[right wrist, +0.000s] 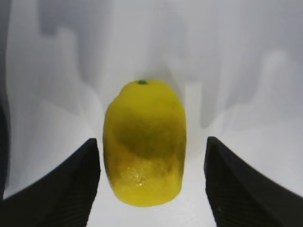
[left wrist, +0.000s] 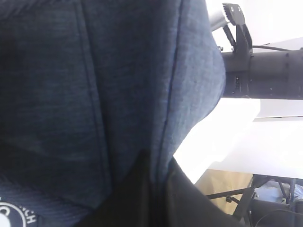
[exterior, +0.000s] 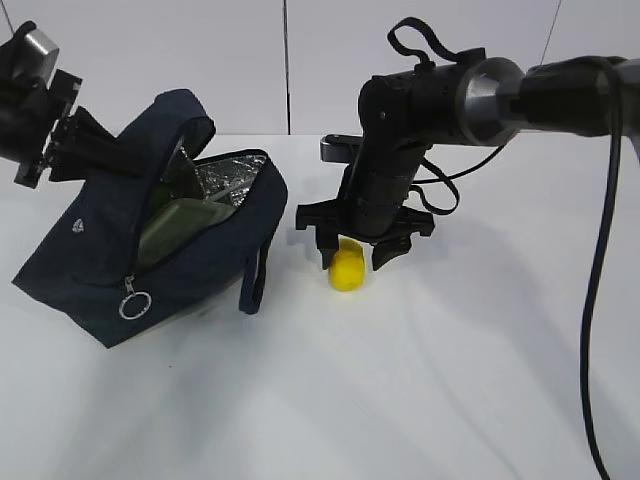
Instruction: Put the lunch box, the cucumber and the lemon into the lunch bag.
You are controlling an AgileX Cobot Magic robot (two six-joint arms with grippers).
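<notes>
Now the right gripper [exterior: 351,250] is hanging over the lemon [exterior: 347,268], jaws standing wide apart on either side of it. In the right wrist view the lemon [right wrist: 144,144] is sitting on the white table [right wrist: 236,71] between the two dark fingertips [right wrist: 246,189], with a gap on each side, so nothing is being gripped yet.

The left gripper [exterior: 75,135] is pinched together on the upper flap of the lunch bag [exterior: 100,270] at the far left, holding the bag tilted with its mouth facing right toward the lemon. The left wrist view is filling up with navy fabric [left wrist: 94,94] caught between the jaws.

Progress, as a judgement: the lunch box [exterior: 185,225] is already lying inside the bag, its pale green lid showing through the opening against the silver lining. The cucumber is not showing anywhere on the table; a darker green strip beside the lid may be it, but I cannot tell for sure. The lemon is the one item clearly remaining outside, just right of the bag's hanging handle [exterior: 255,280], so grasping it and dropping it in is what is being left to do.

Counts: one bag, one lunch box, one lemon, no cucumber clearly visible, one ring pull [exterior: 133,303] on the zipper, two grippers.
</notes>
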